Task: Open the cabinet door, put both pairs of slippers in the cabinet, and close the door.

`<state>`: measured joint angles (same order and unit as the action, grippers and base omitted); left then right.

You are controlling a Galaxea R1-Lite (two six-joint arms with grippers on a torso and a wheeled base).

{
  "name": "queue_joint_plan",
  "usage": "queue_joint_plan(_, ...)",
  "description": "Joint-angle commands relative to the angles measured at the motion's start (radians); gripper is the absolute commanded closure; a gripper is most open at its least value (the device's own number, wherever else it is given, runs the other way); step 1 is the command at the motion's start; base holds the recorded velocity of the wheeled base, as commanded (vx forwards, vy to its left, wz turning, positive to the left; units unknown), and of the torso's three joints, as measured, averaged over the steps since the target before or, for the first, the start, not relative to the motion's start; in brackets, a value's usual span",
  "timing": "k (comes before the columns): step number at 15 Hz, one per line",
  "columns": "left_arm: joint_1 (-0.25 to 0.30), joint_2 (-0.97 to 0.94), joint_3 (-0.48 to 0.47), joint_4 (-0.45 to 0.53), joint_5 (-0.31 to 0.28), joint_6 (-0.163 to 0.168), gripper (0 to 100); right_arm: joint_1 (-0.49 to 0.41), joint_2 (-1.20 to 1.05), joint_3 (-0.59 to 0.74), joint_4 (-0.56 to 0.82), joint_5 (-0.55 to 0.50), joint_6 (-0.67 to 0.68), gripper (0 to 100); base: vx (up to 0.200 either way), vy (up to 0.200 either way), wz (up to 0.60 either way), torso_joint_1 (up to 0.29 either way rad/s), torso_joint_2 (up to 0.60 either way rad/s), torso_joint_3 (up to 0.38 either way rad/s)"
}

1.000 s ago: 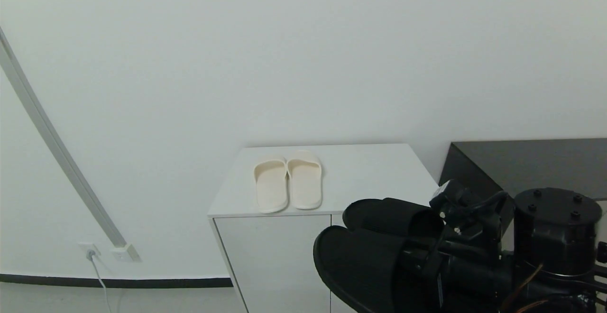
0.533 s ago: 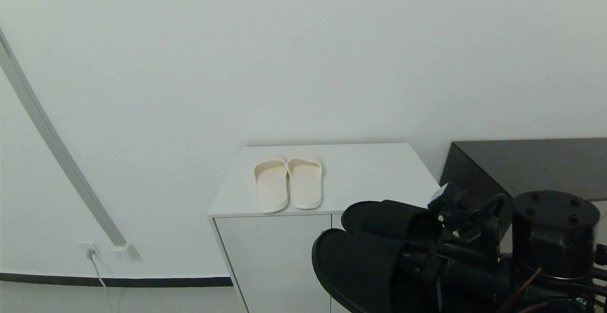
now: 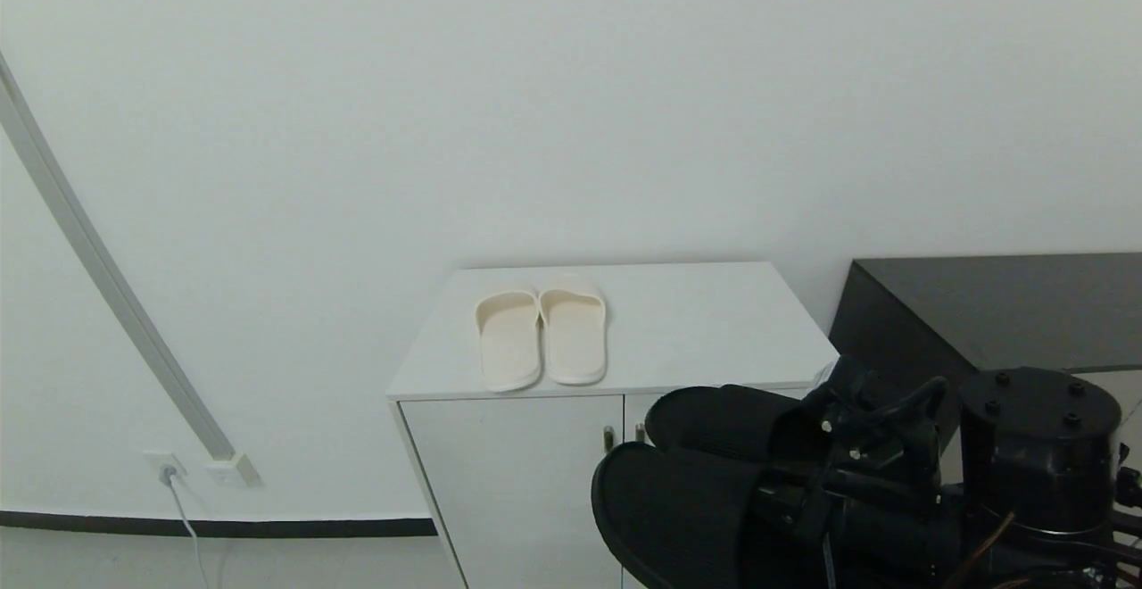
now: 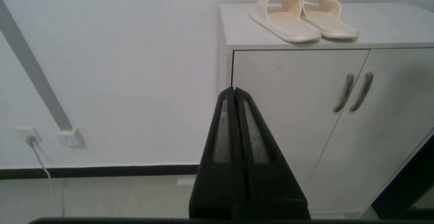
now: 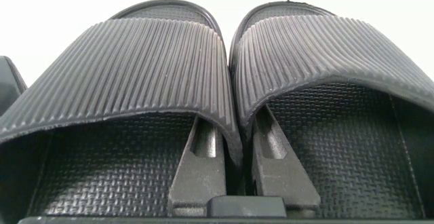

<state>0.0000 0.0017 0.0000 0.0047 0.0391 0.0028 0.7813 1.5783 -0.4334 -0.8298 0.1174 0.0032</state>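
Note:
A pair of cream slippers [image 3: 542,335] lies side by side on top of the white cabinet [image 3: 705,326]. Its two doors are shut, with the metal handles [image 3: 624,436] meeting at the middle. My right gripper [image 5: 234,125] holds the pair of black slippers [image 3: 705,482] in front of the cabinet's right door. Its fingers [image 5: 200,156] reach under the ribbed straps and are shut on the slippers' inner sides. My left gripper [image 4: 234,95] is shut on nothing, low and to the left of the cabinet front [image 4: 291,108]. The left wrist view also has the cream slippers [image 4: 303,17] and the handles [image 4: 352,92].
A dark table [image 3: 999,303] stands right of the cabinet, close to it. On the wall to the left are a slanted grey conduit [image 3: 107,277] and a socket with a cable [image 3: 165,468]. Bare floor lies left of the cabinet.
The head view has tilted slightly, so the cabinet sits a bit higher. My right gripper has sunk a little with the black slippers, uncovering the door handles.

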Motion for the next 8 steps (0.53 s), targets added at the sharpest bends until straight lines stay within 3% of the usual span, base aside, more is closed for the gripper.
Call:
queue_joint_plan(1, 0.000, 0.000, 0.000, 0.001, 0.001, 0.000, 100, 0.001, 0.012, 0.008, -0.002, 0.001, -0.012, 100, 0.000, 0.000, 0.00, -0.159, 0.37, 0.212)
queue_joint_plan(8, 0.000, 0.000, 0.000, 0.000, 0.001, 0.000, 100, 0.001, 0.039, 0.015, -0.042, -0.002, -0.012, 100, 0.000, 0.000, 0.00, -0.187, 0.44, 0.247)
